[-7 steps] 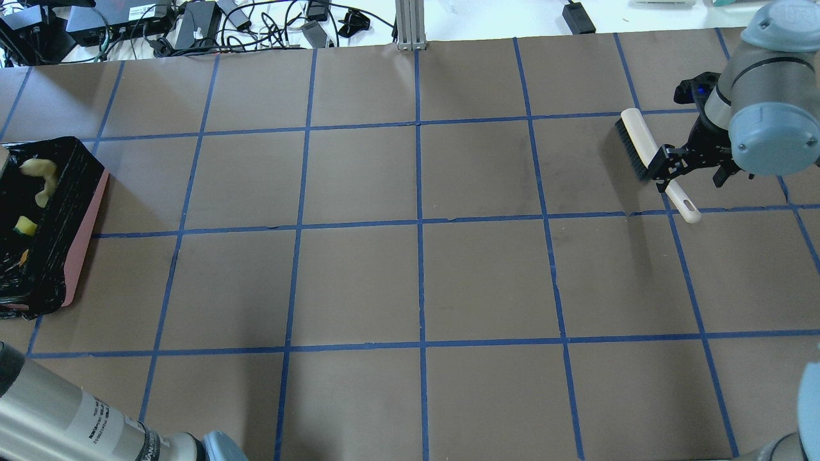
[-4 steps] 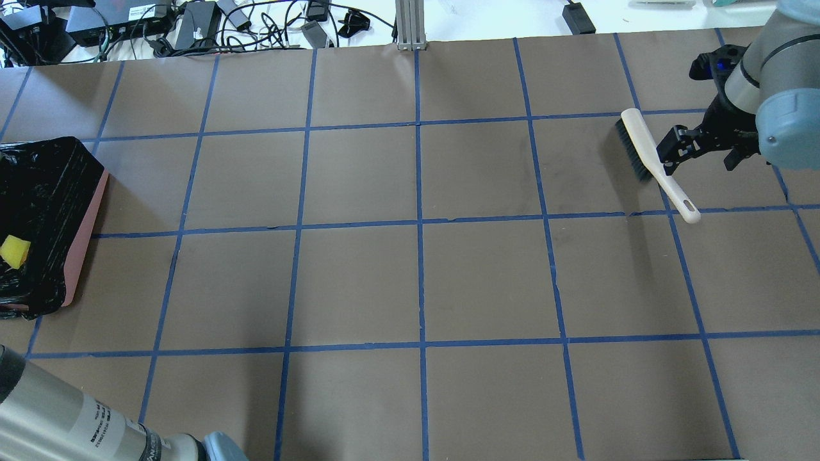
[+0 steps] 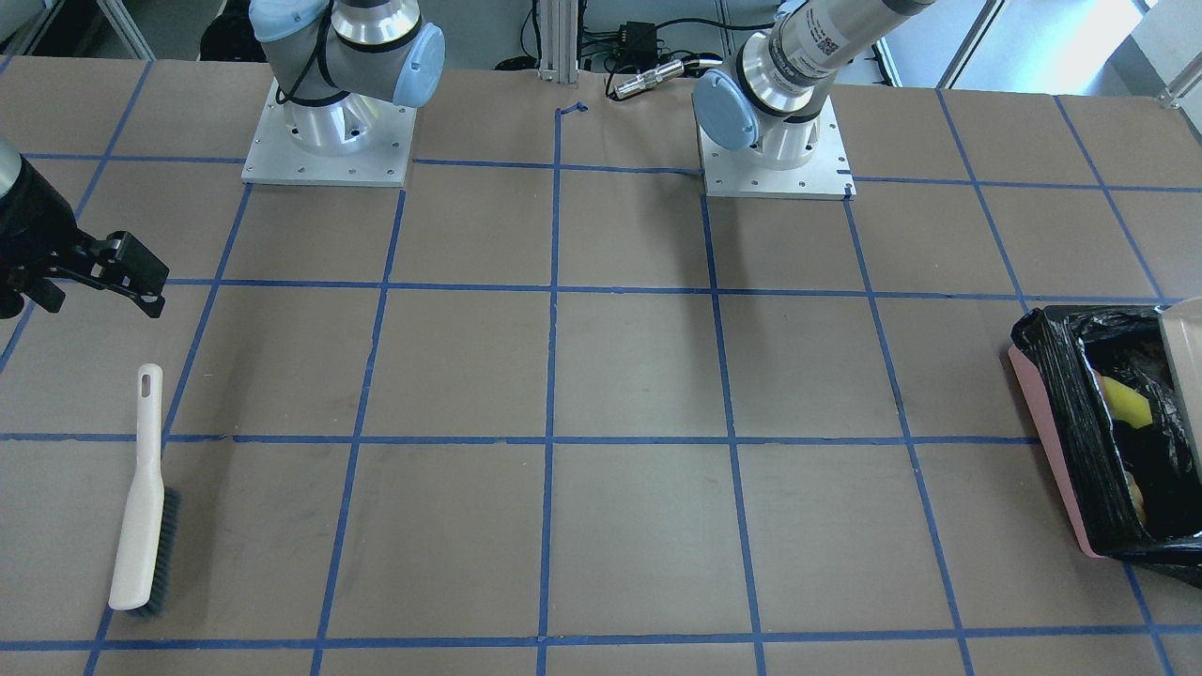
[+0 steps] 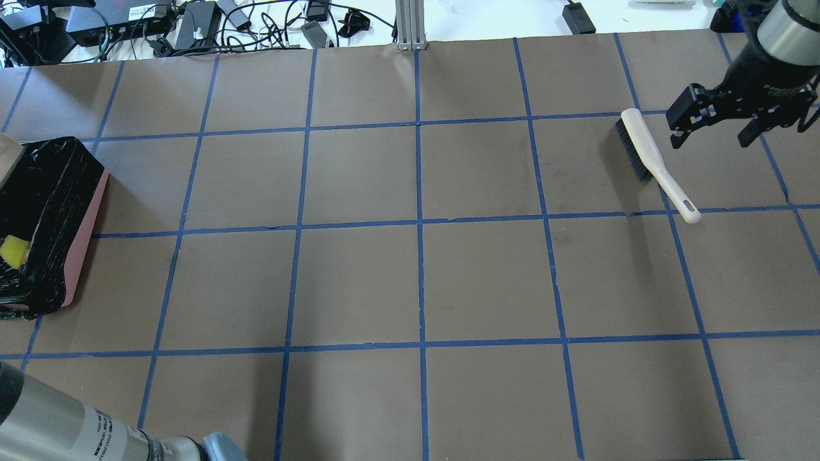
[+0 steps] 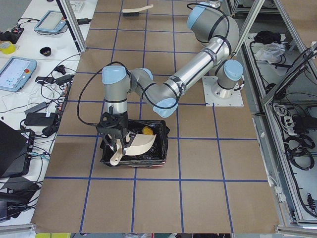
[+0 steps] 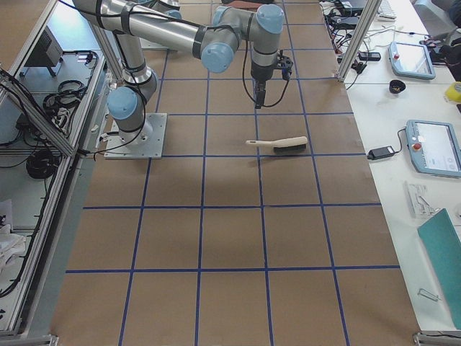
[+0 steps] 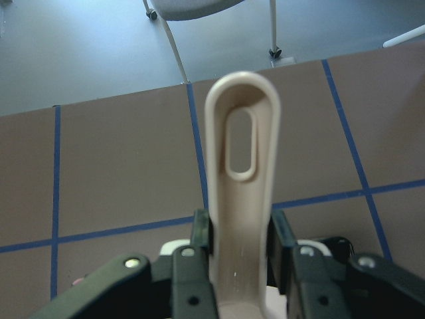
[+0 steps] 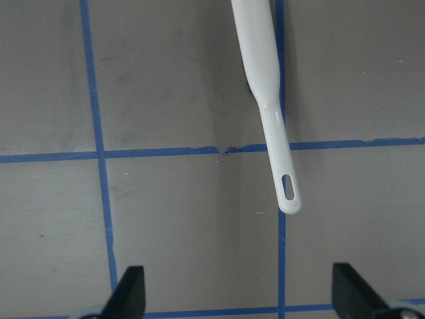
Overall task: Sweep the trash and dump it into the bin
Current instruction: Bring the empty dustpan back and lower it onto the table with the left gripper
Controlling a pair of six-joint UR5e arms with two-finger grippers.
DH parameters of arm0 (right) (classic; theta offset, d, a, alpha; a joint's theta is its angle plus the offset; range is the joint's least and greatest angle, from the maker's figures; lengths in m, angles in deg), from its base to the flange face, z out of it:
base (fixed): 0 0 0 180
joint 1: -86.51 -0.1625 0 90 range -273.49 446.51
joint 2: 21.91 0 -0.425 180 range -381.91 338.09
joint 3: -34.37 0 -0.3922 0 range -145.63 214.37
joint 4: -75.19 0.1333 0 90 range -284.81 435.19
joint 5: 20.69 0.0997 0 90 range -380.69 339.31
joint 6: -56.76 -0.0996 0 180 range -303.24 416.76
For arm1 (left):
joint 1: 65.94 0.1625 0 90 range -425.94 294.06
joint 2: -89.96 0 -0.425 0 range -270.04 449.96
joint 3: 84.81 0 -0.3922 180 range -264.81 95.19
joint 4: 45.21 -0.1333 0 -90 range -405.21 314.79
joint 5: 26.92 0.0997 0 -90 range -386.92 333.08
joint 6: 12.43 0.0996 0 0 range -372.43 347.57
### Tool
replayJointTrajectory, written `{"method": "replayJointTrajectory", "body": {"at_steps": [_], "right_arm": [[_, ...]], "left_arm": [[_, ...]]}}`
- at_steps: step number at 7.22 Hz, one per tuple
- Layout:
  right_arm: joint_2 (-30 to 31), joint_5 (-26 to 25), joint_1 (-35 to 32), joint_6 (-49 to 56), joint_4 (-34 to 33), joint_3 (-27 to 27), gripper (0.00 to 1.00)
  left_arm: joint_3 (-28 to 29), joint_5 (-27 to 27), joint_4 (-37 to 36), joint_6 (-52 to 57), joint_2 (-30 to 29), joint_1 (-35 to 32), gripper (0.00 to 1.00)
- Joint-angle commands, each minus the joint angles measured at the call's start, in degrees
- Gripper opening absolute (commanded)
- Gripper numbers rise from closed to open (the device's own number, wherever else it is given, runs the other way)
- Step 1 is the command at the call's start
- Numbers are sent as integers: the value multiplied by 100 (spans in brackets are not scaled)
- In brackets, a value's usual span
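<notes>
The bin is pink with a black bag and stands at the table's left end; it also shows in the front view. A yellow wedge of trash lies inside it, also in the front view. The amber lump and the cream crescent do not show clearly. My left gripper is shut on the beige dustpan's handle and holds the dustpan tilted over the bin. My right gripper is open and empty, above the table just right of the brush.
The brush lies flat on the table near the far right, its handle in front of my open right gripper. Cables and boxes lie beyond the table's far edge. The arm bases stand on the robot's side.
My right gripper has moved up, still open. The brush stays on the table. The pale scraps seen over the bin have dropped out of sight.
</notes>
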Motion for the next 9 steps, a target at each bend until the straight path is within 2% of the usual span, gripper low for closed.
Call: {"method": "replayJointTrajectory", "body": {"at_steps": [1, 3, 4, 5, 7, 9], "right_arm": [[129, 12, -592, -227, 217, -203, 100], [156, 29, -1313, -581, 217, -195, 100], [164, 247, -1490, -581, 226, -177, 100], [234, 458, -1510, -624, 226, -142, 100], [279, 434, -1518, -1046, 226, -107, 100], [288, 337, -1518, -1037, 234, -46, 100]], "left_arm": [[98, -582, 1103, -69, 236, -333, 0], [143, -847, 1573, -507, 255, -695, 0], [134, -1074, 1696, -561, 194, -801, 0], [99, -1285, 1793, -735, 149, -1010, 0], [29, -1541, 1899, -1235, -26, -1485, 0], [37, -1568, 1873, -1613, -306, -1811, 0]]}}
